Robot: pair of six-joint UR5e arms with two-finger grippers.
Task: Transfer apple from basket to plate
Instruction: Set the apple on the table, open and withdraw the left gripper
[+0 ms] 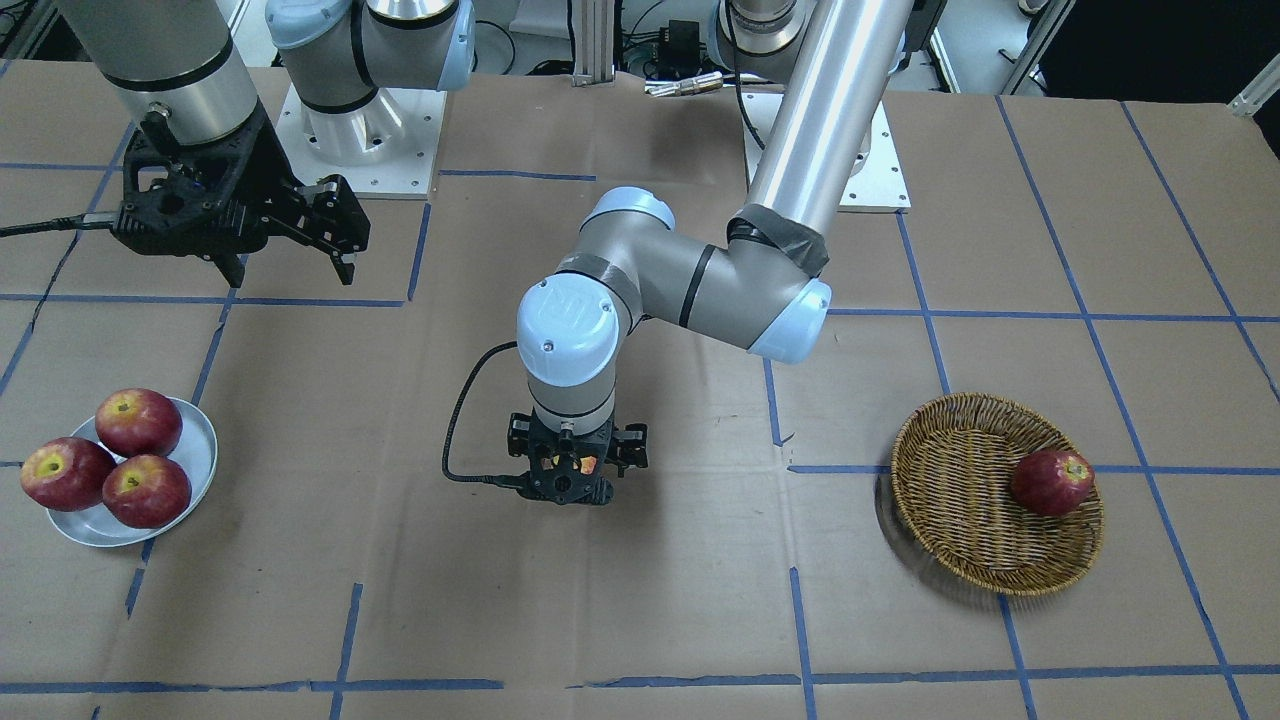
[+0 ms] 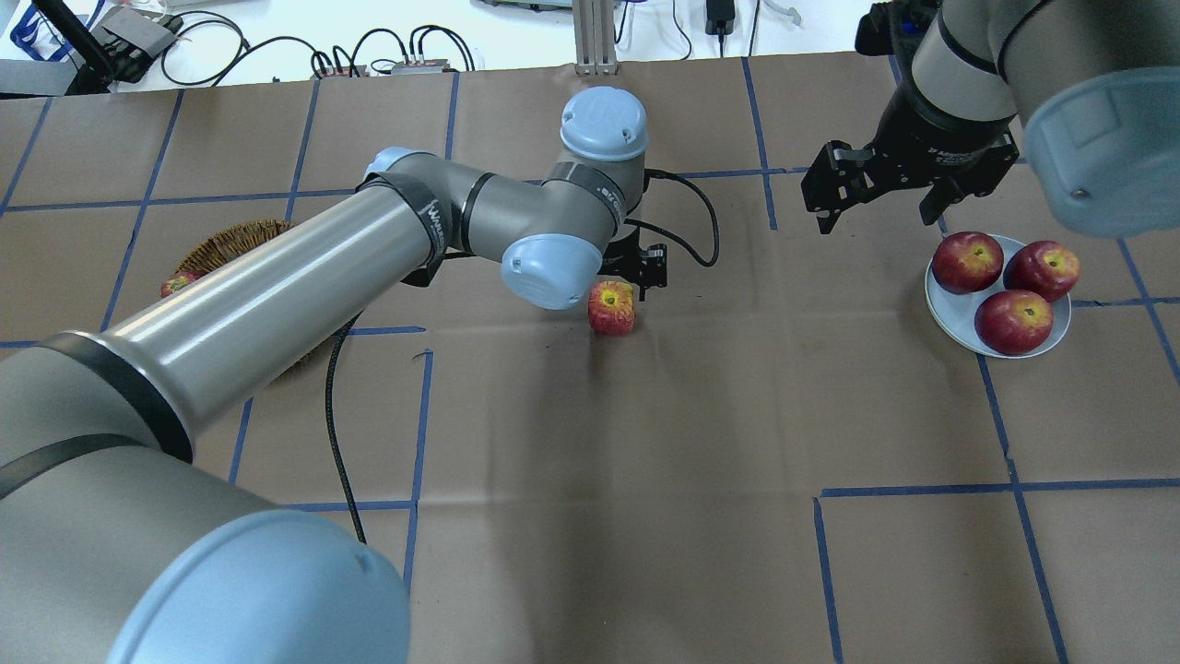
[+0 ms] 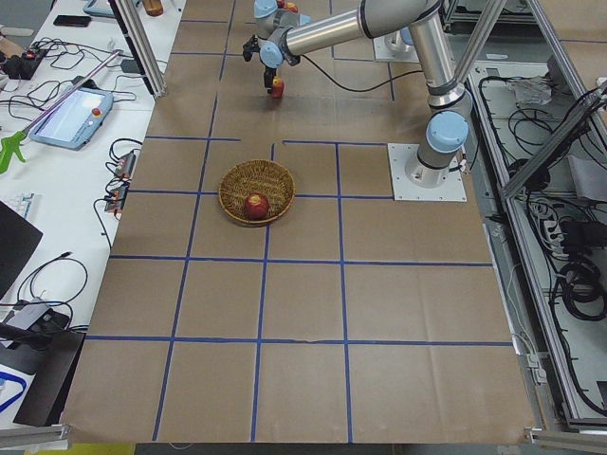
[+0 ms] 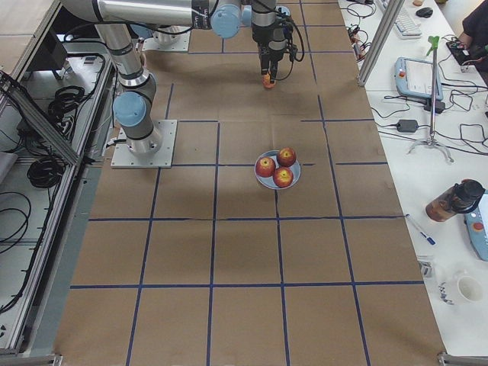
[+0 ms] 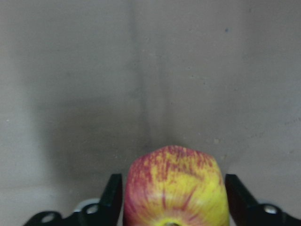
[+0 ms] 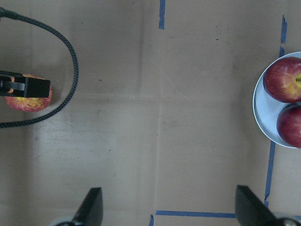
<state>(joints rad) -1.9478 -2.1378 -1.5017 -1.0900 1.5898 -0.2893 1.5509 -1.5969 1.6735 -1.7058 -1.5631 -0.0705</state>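
Left gripper (image 1: pixel 573 468) points down, releasing the apple (image 2: pixel 611 307); right gripper (image 1: pixel 292 255) spread.

Mid-table: apple (image 2: pixel 612 307) in open left pincer (image 1: pixel 577 468), between basket (image 1: pixel 950 480) and plate (image 1: pixel 197 442). Basket holds second apple (image 1: pixel 1051 481); plate, three apples (image 1: pixel 138 422).

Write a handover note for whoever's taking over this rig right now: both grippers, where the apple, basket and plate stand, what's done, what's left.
Left gripper: opening around the apple, low over the middle of the table; the apple is resting on the table.
Right gripper: open, empty, hovering near the plate.
Basket: one dark red apple inside.
Plate: three red apples on it, little bare room.
Done: apple is out of the basket.
Left: get it onto the plate.
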